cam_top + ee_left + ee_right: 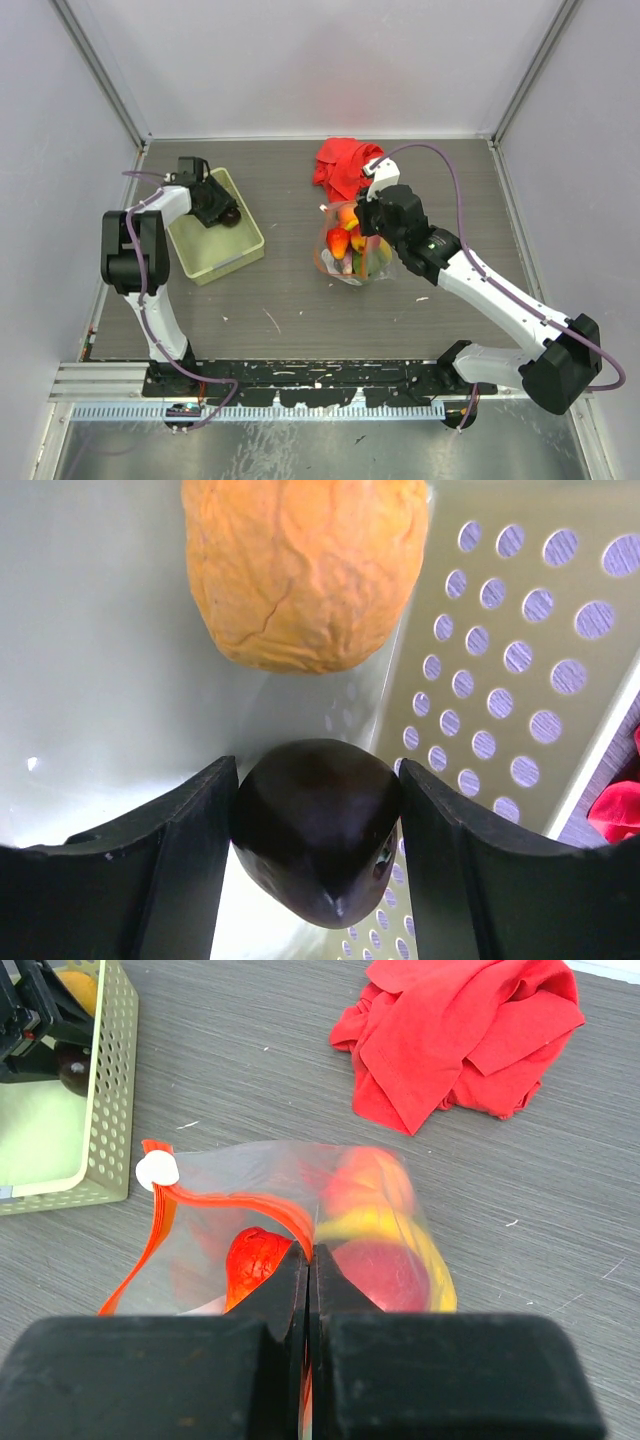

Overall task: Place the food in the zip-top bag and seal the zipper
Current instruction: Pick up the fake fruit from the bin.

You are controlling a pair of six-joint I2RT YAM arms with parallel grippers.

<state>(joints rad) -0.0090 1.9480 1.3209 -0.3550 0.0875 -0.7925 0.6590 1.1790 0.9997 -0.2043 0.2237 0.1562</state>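
The zip-top bag (350, 262) stands mid-worktop (300, 300) with red and yellow food (385, 1270) inside; we see the right claw (310, 1260) pinched shut on its zipper (235, 1200). In the basket (520, 680), the left claw (318, 775), its jaws part-open, touches both sides of the dark purple piece (315, 830).

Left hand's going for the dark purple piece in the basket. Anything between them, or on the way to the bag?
Nothing between them: the dark purple piece sits between the fingers of the left hand. The orange piece lies beyond. Toward the zip-top bag, only the wall of the basket needs clearing.
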